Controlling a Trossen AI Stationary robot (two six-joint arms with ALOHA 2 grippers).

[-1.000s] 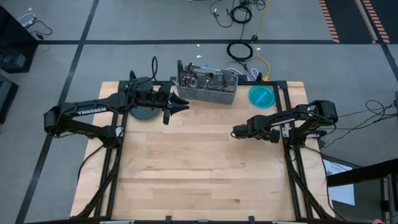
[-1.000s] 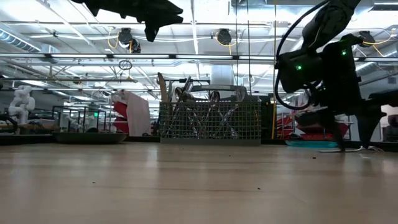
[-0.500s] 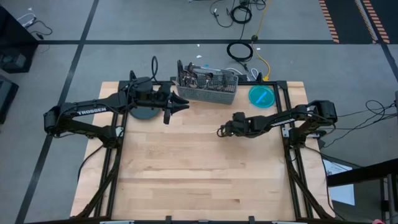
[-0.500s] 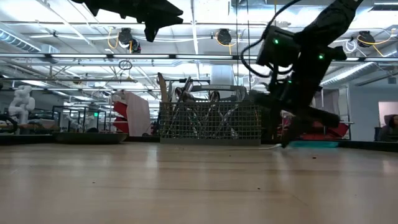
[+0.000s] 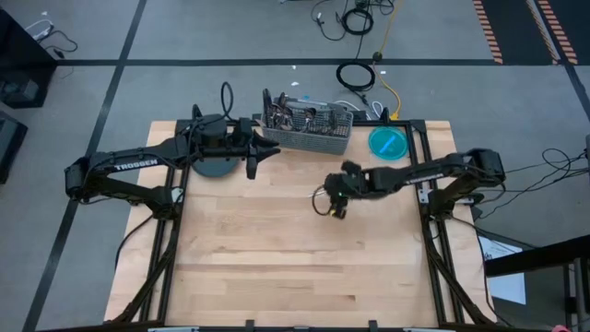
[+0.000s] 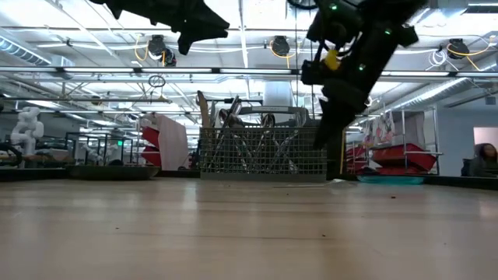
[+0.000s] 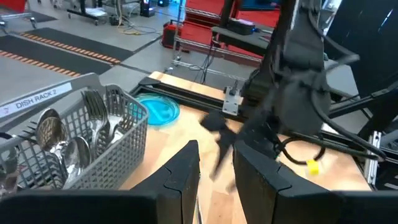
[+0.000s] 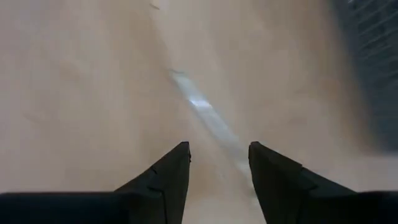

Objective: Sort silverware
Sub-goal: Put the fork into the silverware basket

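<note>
swings the right gripper [image 5: 333,210] in from the table [image 5: 277,249] edge to mid-board, fingers apart and empty, leaves the left gripper [image 5: 270,154] slightly parted, empty, beside the caddy [image 5: 313,140], finds the silverware [image 5: 290,112] mostly standing inside it, so sorting looks barely begun.

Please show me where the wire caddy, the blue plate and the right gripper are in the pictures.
wire caddy [image 5: 307,135]: high view, on its grey mesh side wall.
blue plate [image 5: 388,143]: high view, on its flat middle.
right gripper [image 5: 334,212]: high view, midway between its fingertips.

Nearly bare tabletop [image 5: 277,267] before caddy [image 5: 307,134]
</note>
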